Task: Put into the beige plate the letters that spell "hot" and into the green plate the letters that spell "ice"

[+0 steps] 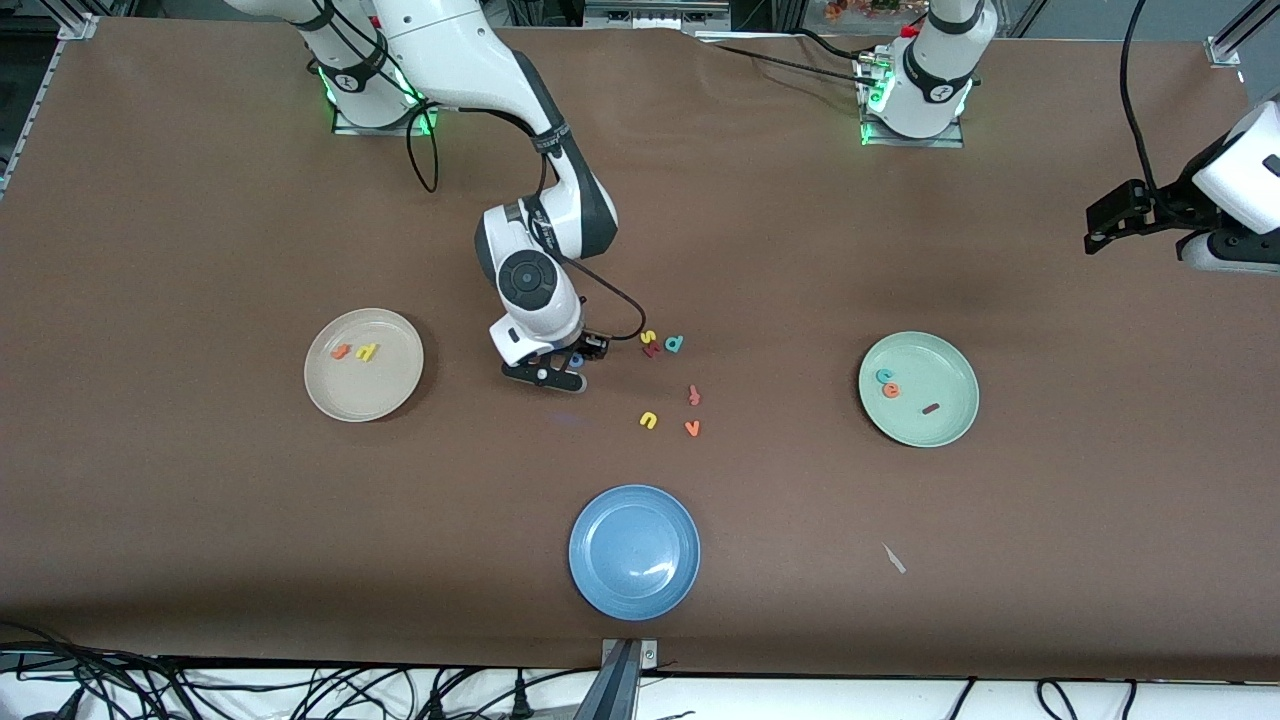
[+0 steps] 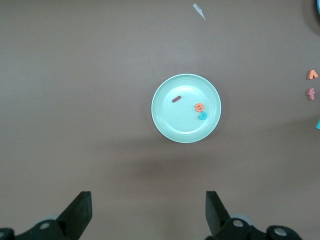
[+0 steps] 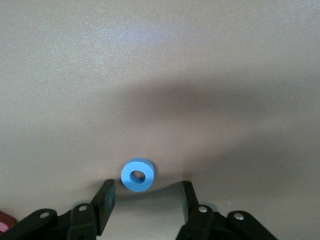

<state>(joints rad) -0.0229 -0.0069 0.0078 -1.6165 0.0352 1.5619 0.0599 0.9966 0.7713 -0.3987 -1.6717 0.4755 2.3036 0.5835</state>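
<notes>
**Right tool closing in on the blue o, one of the letters off the plates**

Nearest the front camera sits the blue plate (image 1: 634,552), bare. Farther back, a loose cluster of spare letters (image 1: 672,385) lies on the desk (image 1: 200,500).

The move turns on one relation: the blue o (image 3: 137,175) lies flat on the desk just ahead of the right tool (image 3: 145,202), centred on the gap between its two fingers but not yet between them. Being a ring, it has no long axis, so any approach angle serves. The jaws stand part open with nothing in them. The right arm reaches down steeply from its base, wrist bent over the o, which lies between the beige plate (image 1: 363,363) and the spare letters.

The beige plate, toward the right arm's end, holds the orange t (image 1: 341,351) and yellow h (image 1: 367,351). The green plate (image 2: 186,108) holds c, e and i.

The left tool (image 2: 149,212) waits high over the desk by the green plate, fingers wide apart and empty.
</notes>
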